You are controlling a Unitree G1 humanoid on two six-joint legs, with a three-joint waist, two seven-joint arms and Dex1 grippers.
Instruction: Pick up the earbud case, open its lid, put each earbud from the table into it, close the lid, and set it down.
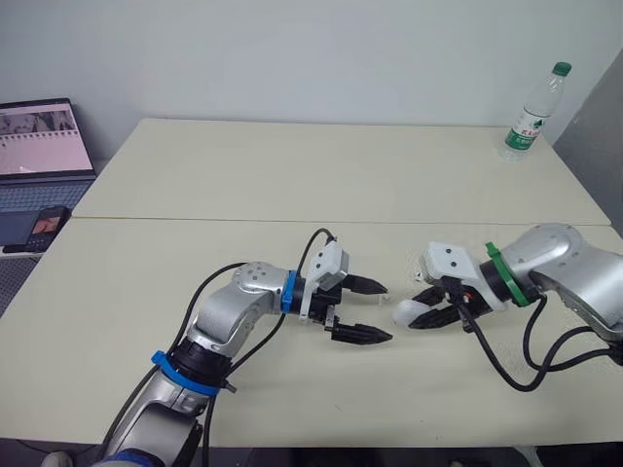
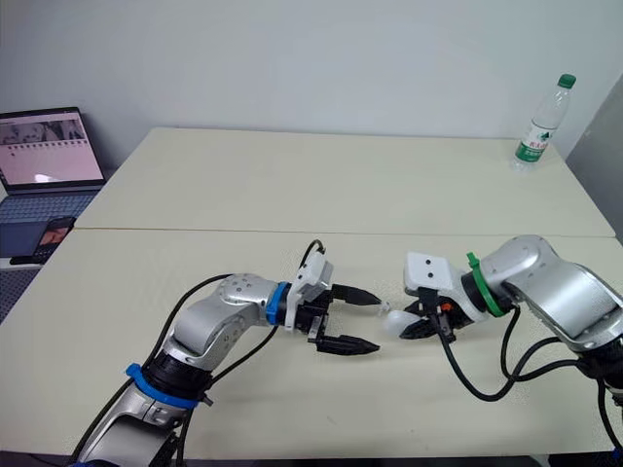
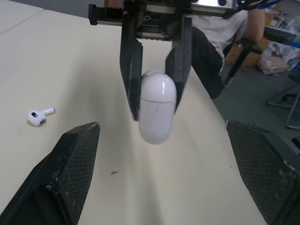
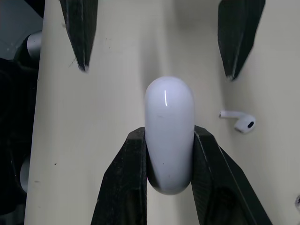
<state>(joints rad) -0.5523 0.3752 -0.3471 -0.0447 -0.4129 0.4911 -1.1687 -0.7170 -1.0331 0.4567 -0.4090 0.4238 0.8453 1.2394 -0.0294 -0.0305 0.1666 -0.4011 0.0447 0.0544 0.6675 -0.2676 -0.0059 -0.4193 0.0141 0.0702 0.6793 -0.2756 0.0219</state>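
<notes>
The right gripper [image 4: 169, 135] is closed on the case [image 3: 158, 110], pinching its two sides. The lid is shut, and the case is well above the table [image 1: 292, 175]. The left gripper [image 1: 386, 312] is wide open and empty, facing it. One earbud [image 3: 38, 116] lies near. If the lid is pushed off-centre, the smooth case may twist or slip out.

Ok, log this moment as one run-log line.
right gripper: shut on earbud case, lid closed | left gripper: open, facing case, apart | earbud: on table
</notes>
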